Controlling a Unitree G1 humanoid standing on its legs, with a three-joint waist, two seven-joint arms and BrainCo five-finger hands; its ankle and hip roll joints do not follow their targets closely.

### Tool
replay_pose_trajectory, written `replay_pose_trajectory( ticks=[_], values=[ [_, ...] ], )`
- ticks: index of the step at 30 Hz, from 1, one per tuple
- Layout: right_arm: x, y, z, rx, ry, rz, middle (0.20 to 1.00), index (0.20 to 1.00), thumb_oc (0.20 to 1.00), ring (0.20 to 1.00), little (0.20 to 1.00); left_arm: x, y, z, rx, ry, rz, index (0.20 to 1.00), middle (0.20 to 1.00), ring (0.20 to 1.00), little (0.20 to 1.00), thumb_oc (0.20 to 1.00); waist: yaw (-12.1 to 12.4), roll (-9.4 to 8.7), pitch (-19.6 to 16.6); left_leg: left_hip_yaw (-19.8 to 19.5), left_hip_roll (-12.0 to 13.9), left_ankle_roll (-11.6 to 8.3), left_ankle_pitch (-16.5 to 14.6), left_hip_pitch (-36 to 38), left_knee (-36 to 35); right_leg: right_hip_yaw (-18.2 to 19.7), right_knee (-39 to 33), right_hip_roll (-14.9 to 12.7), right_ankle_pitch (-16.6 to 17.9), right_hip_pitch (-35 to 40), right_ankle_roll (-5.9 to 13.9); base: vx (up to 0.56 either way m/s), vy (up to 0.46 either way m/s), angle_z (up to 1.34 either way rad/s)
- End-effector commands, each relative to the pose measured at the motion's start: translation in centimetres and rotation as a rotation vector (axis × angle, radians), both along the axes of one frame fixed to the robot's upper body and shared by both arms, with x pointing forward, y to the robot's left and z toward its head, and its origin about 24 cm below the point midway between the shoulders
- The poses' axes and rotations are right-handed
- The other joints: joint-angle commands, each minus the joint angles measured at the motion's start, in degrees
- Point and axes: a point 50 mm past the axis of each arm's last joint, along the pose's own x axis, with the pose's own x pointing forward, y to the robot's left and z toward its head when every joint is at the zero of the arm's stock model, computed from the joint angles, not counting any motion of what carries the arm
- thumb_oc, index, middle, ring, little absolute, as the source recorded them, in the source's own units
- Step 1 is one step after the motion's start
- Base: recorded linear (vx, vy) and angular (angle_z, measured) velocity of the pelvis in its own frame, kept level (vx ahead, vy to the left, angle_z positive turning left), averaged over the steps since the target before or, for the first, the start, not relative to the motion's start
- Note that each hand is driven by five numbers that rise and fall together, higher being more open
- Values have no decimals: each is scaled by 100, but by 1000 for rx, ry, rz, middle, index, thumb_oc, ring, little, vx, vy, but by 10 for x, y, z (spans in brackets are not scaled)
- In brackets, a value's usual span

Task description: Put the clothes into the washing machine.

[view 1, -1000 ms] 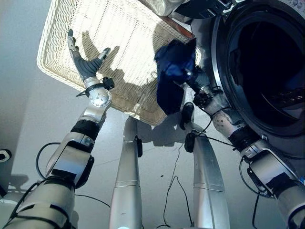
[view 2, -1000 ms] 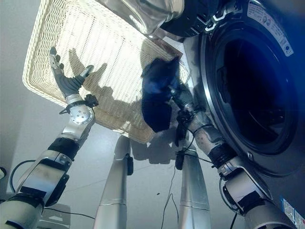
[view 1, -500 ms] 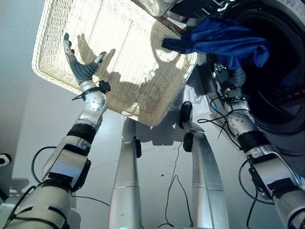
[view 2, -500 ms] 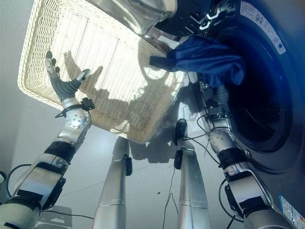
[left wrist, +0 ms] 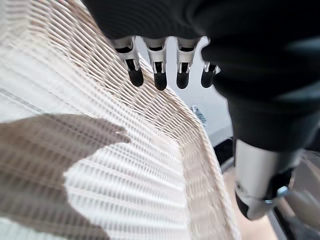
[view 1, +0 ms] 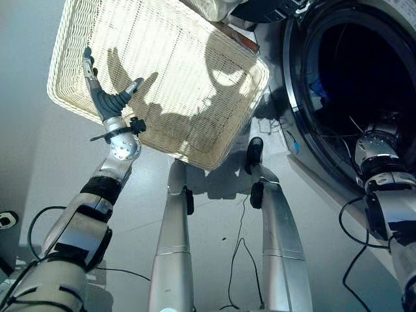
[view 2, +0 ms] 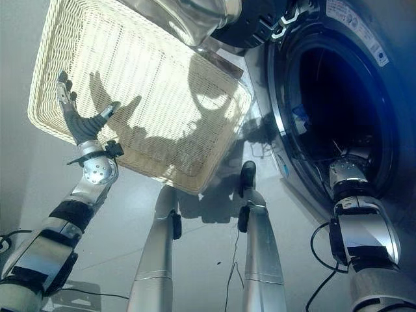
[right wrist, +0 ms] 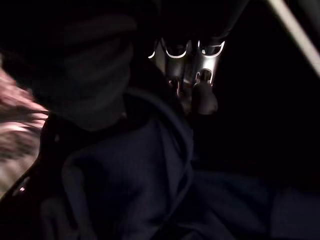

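Note:
The washing machine (view 1: 294, 123) stands at the right with its round opening facing me and its drum dark. My right arm (view 1: 376, 151) reaches in through that opening. Deep in the drum, my right hand (right wrist: 190, 70) holds a dark blue garment (right wrist: 130, 175). The white wicker basket (view 1: 214, 156) lies on the floor to the machine's left. My left hand (view 1: 107, 101) is open, its fingers (left wrist: 159, 75) straight above the basket's near left rim, holding nothing.
The machine's open door with its glass bowl (view 2: 188, 19) hangs over the basket's far edge. Grey floor (view 1: 39, 169) spreads to the left of the basket and in front of it.
My right hand has carried the blue garment from the basket's right edge through the opening and into the drum. The left hand has hardly moved.

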Motion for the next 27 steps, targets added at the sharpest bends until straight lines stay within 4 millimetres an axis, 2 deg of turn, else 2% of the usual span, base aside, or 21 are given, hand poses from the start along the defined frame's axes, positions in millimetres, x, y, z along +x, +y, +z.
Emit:
replay_pose_trajectory(
  ticks=[1,2,5,9,10,12,15,17,20,22,26,27],
  values=[
    [-130,-86,126,-392,-193,-640,950,950,950,950,950,-11,34,19,-54,-85,80,1000,1000,1000,1000,1000,-213,-268,-112,307,-313,246,-1028,313,762,-257,-1445,476,1014,866,371,-19,19,-19],
    [-139,-91,126,-439,-201,-647,1000,1000,1000,1000,1000,-13,41,20,-57,-77,85,1000,1000,1000,1000,1000,-236,-324,-112,306,-313,252,-1045,374,769,-239,-1451,492,994,929,360,-6,18,-16],
    [-146,-103,117,-466,-174,-630,1000,1000,1000,1000,1000,-13,47,27,-50,-70,82,1000,1000,1000,1000,1000,-236,-422,-112,299,-315,284,-995,379,766,-253,-1465,492,1023,961,335,-11,-3,0],
    [-142,-110,107,-451,-119,-593,1000,1000,1000,1000,1000,-9,43,32,-20,-58,62,1000,1000,1000,1000,1000,-165,-429,-112,247,-371,308,-1057,414,802,-266,-1480,467,985,1010,337,19,-43,5],
    [-135,-111,102,-450,-66,-560,1000,1000,1000,1000,1000,-5,38,38,-4,-56,46,1000,1000,1000,1000,1000,-117,-373,-112,234,-427,325,-980,317,801,-288,-1508,423,1066,906,326,44,-51,0],
    [-130,-109,102,-467,-32,-546,1000,1000,1000,1000,1000,-3,36,39,-2,-52,39,1000,1000,1000,1000,1000,-102,-340,-112,224,-450,331,-1010,328,814,-289,-1505,412,1048,899,323,24,-22,0],
    [-109,-98,97,-513,139,-484,1000,1000,1000,1000,1000,0,30,38,-2,-43,27,1000,1000,1000,1000,1000,-77,-258,-112,231,-479,339,-1074,376,832,-285,-1483,401,994,916,329,0,0,0],
    [-91,-90,90,-577,389,-419,1000,1000,1000,1000,1000,2,23,39,0,-49,13,1000,1000,1000,1000,1000,-49,-230,-112,242,-515,359,-1026,299,860,-293,-1497,381,1045,857,322,0,0,0],
    [-75,-83,86,-633,632,-353,1000,1000,1000,1000,1000,5,15,40,14,-43,-2,1000,1000,1000,1000,1000,-3,-202,-112,243,-520,377,-1092,343,877,-317,-1490,379,994,910,340,0,0,0],
    [-70,-80,88,-680,746,-344,1000,1000,1000,1000,1000,7,11,45,23,-49,-11,1000,1000,1000,1000,1000,5,-199,-112,244,-532,386,-1023,281,855,-339,-1533,360,1060,868,334,-17,-4,1],
    [-47,-61,91,-871,915,-258,1000,1000,1000,1000,1000,10,3,47,56,-36,-27,1000,1000,1000,1000,1000,21,-176,-112,251,-527,399,-1083,277,887,-349,-1494,364,995,874,341,0,0,0],
    [-37,-49,90,-971,971,-245,1000,1000,1000,1000,1000,10,0,46,77,-33,-30,1000,1000,1000,1000,1000,9,-164,-112,257,-540,413,-1090,254,905,-340,-1471,375,997,838,342,0,0,0]
  ],
)
